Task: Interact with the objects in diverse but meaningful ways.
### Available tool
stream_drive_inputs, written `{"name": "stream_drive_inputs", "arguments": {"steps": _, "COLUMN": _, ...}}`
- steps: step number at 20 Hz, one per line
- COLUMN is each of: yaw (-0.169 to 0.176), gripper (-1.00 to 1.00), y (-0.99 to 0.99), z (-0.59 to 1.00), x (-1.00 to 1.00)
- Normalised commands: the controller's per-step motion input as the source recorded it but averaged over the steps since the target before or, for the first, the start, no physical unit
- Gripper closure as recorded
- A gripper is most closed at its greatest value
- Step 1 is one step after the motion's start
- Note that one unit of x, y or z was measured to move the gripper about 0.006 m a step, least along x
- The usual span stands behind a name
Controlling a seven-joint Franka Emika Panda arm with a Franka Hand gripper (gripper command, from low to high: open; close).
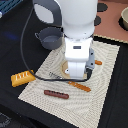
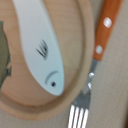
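Evidently the arm is low over the round tan wooden plate (image 1: 66, 68), which lies on the pale woven placemat (image 1: 107, 95) spread on the dark tabletop (image 1: 15, 55). In the exterior view the white arm body hides nearly all of the plate and the claw itself, so whether the claw is apart or together I cannot tell; the wrist view shows no fingers either.

That wrist view looks straight down at close range. A flat white toy fish (image 2: 41, 47) with a black eye and gill marks lies on the plate, and an orange-handled metal fork (image 2: 93, 69) lies just beside the plate rim (image 2: 75, 97) on the mat, its tines pointing away from the handle.

Elsewhere in the exterior view, a red-brown toy sausage (image 1: 56, 93) lies on the mat nearer the camera, an orange toy bread loaf (image 1: 22, 78) sits at the mat's edge on the exterior view's left, and a grey pot (image 1: 49, 37) stands behind.

My reading is that the step in hand is a move off the plate toward the toy sausage on the mat. The next move leaves the fish lying on the plate; it is thin and flat, so to pick it the fingers would need to reach almost to the plate surface without catching the rim or the fork.
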Motion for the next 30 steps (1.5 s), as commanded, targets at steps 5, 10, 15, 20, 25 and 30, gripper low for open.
{"name": "stream_drive_inputs", "arguments": {"steps": 5, "yaw": -0.053, "gripper": -1.00, "y": -0.62, "z": -0.06, "x": -0.02}}
{"name": "stream_drive_inputs", "arguments": {"steps": 10, "yaw": -0.038, "gripper": -1.00, "y": -0.46, "z": -0.09, "x": -0.01}}
{"name": "stream_drive_inputs", "arguments": {"steps": 15, "yaw": -0.008, "gripper": -1.00, "y": -0.30, "z": -0.08, "x": 0.14}}
{"name": "stream_drive_inputs", "arguments": {"steps": 20, "yaw": 0.000, "gripper": -1.00, "y": -0.24, "z": -0.16, "x": 0.18}}
{"name": "stream_drive_inputs", "arguments": {"steps": 25, "yaw": 0.000, "gripper": -1.00, "y": -0.18, "z": -0.22, "x": 0.20}}
{"name": "stream_drive_inputs", "arguments": {"steps": 30, "yaw": 0.000, "gripper": 1.00, "y": -0.16, "z": -0.18, "x": 0.14}}
